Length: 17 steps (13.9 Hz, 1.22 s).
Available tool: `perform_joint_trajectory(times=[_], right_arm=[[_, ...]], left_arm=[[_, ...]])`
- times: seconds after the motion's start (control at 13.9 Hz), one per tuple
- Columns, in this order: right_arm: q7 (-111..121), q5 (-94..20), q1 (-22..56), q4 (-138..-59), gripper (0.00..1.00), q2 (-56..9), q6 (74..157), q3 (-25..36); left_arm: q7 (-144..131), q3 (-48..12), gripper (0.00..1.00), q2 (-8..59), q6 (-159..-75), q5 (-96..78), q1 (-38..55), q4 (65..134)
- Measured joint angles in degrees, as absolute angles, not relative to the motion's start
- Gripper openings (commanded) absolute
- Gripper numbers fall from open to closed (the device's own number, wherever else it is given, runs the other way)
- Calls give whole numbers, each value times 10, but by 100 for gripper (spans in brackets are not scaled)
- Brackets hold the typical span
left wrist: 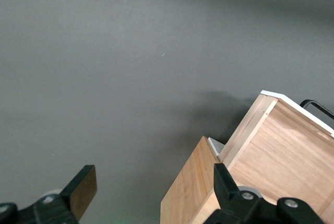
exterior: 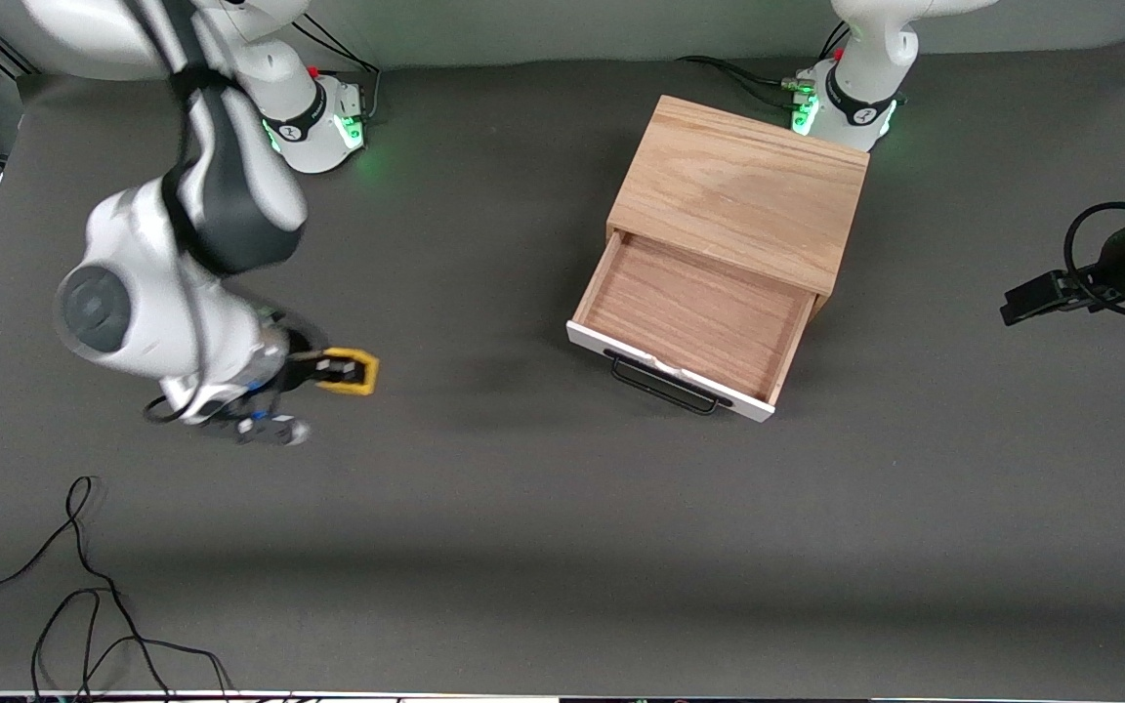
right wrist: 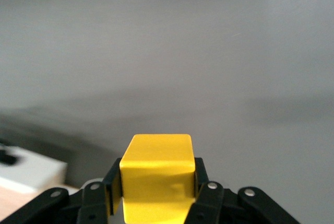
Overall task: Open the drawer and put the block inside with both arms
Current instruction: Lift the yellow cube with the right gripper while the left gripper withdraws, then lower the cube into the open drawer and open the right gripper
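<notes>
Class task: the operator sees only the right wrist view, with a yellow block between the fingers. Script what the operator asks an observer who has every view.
Operator: Is the drawer open?
Observer: Yes, the drawer is pulled out of the cabinet, and its wood floor is bare.
Operator: Where is my right end effector?
Observer: The right end effector, shut on the block, is over the table toward the right arm's end, not over the drawer.
Operator: And the left end effector?
Observer: The left end effector is open and holds nothing, beside the cabinet toward the left arm's end.
</notes>
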State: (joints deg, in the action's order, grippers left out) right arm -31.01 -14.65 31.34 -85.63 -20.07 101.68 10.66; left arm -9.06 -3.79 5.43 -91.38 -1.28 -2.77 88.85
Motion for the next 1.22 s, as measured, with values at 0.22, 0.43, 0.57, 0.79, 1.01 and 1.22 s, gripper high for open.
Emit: perform_joint_trajectory(times=[0.22, 0.43, 0.57, 0.79, 1.01, 1.22], right_arm=[[-494, -146, 392, -751, 23, -243, 984, 94], [-600, -146, 429, -678, 23, -307, 993, 56], [-646, -144, 461, -645, 23, -356, 1029, 47], [-668, -135, 506, -623, 25, -413, 1084, 46], [-706, -123, 537, -620, 28, -451, 1132, 46], [-721, -119, 544, -619, 46, -476, 1151, 47]], left_arm=[[-89, -20, 100, 54, -919, -13, -5, 889], [-84, -17, 100, 52, -919, -13, -2, 888], [-73, -17, 100, 49, -918, -13, -2, 888], [-41, -12, 100, 43, -917, -13, -2, 888], [-34, -11, 100, 40, -932, -13, -1, 900], [-30, -11, 100, 28, -953, -13, 1, 929]])
